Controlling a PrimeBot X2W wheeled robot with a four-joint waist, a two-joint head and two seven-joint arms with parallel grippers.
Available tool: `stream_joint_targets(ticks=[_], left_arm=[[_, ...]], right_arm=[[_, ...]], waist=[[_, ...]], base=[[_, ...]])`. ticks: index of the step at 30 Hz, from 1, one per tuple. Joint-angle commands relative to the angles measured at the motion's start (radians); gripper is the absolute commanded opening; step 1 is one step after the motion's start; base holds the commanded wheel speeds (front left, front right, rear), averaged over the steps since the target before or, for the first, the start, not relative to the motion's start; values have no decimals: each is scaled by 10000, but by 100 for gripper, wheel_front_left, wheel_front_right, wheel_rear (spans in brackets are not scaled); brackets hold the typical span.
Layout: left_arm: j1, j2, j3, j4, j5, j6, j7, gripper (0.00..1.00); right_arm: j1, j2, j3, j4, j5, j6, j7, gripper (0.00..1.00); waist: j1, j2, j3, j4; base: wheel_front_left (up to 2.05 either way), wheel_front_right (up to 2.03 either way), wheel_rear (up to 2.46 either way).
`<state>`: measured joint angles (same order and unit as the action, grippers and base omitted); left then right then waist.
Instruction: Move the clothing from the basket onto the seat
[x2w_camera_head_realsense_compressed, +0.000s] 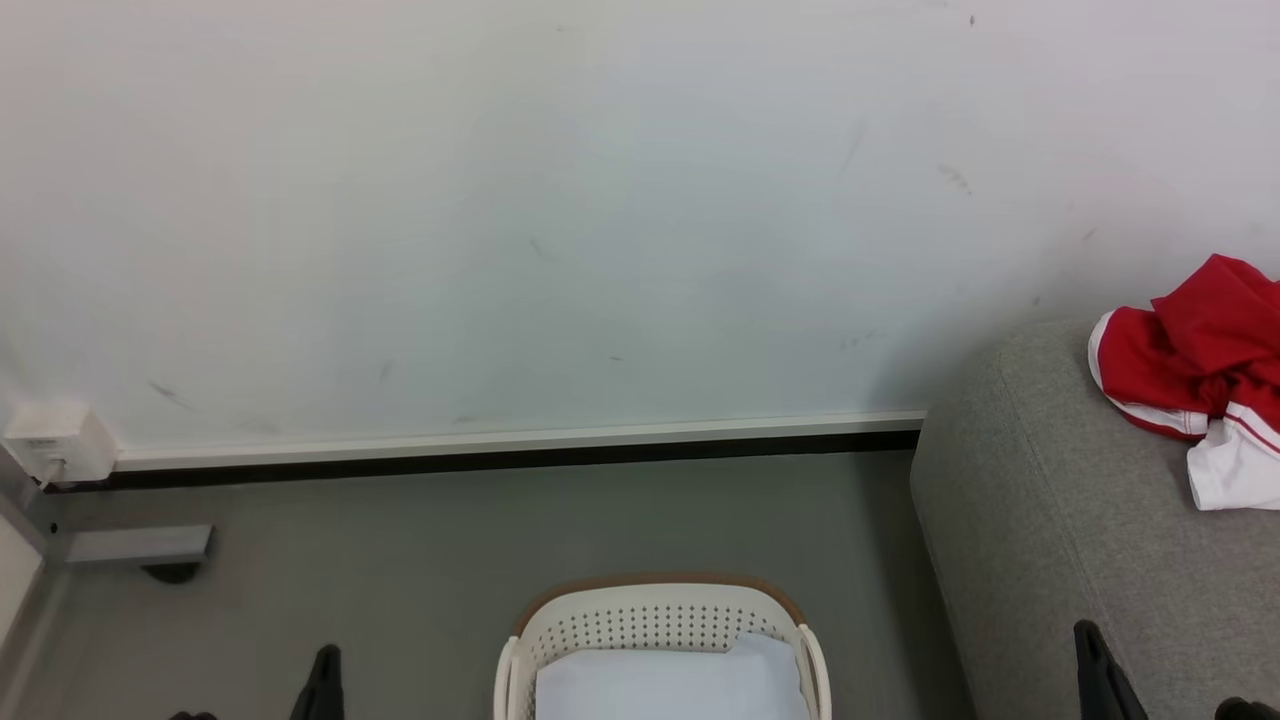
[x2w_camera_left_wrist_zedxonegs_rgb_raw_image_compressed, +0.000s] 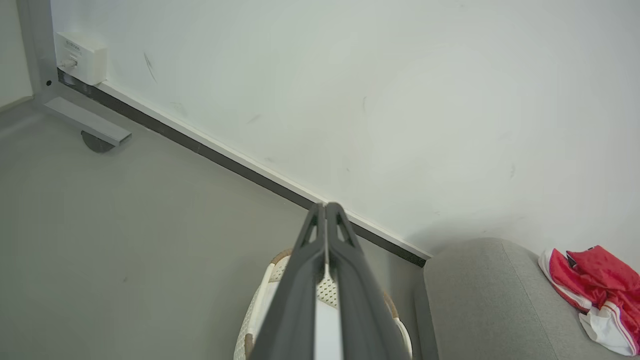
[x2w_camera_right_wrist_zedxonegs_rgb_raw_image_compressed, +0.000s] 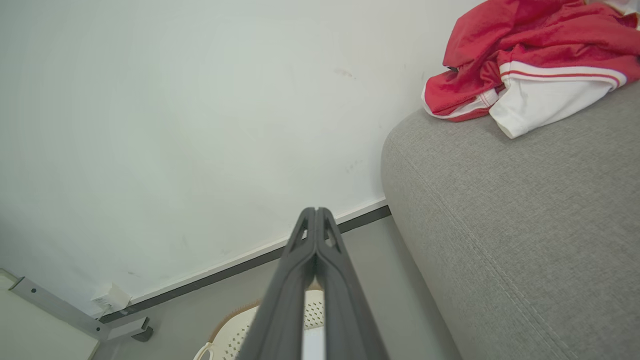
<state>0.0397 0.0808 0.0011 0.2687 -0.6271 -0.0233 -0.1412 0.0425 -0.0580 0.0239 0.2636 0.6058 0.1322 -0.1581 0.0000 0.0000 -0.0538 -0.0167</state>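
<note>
I log the clothing (x2w_camera_head_realsense_compressed: 1190, 380) heaped by the seat's (x2w_camera_head_realsense_compressed: 1050, 520) wall-side corner, the basket (x2w_camera_head_realsense_compressed: 655, 610) showing just a pale cloth (x2w_camera_head_realsense_compressed: 670, 685), left gripper (x2w_camera_left_wrist_zedxonegs_rgb_raw_image_compressed: 325, 206) and right gripper (x2w_camera_right_wrist_zedxonegs_rgb_raw_image_compressed: 316, 210) pinched closed, empty; I judge the task done.

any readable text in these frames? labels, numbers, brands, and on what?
Nothing here is legible.
Label on the white wall box: small dark print, too small and blurred to read.
On the clothing, crumpled on the seat: red cloth with white trim, no numeral or logo showing in the folds.
On the basket: no marking seen.
</note>
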Motion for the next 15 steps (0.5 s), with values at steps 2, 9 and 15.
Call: stream_joint_targets(ticks=[2, 9, 15], left_arm=[[-299, 33, 122, -204, -593, -50, 118, 0], [-406, 1, 211, -281, -1456, -89, 341, 0], [-517, -26, 302, -349, -2254, -124, 545, 0]], right_arm=[[-320, -106, -71, -126, 621, -6, 98, 0], [-444, -154, -115, -130, 1562, -8, 277, 0], [-577, -205, -150, -136, 2458, -9, 446, 0]], waist=[[0, 0, 13, 4], [0, 0, 45, 14], [0, 0, 77, 24]], base=[[0, 0, 0], [0, 0, 0], [0, 0, 0]])
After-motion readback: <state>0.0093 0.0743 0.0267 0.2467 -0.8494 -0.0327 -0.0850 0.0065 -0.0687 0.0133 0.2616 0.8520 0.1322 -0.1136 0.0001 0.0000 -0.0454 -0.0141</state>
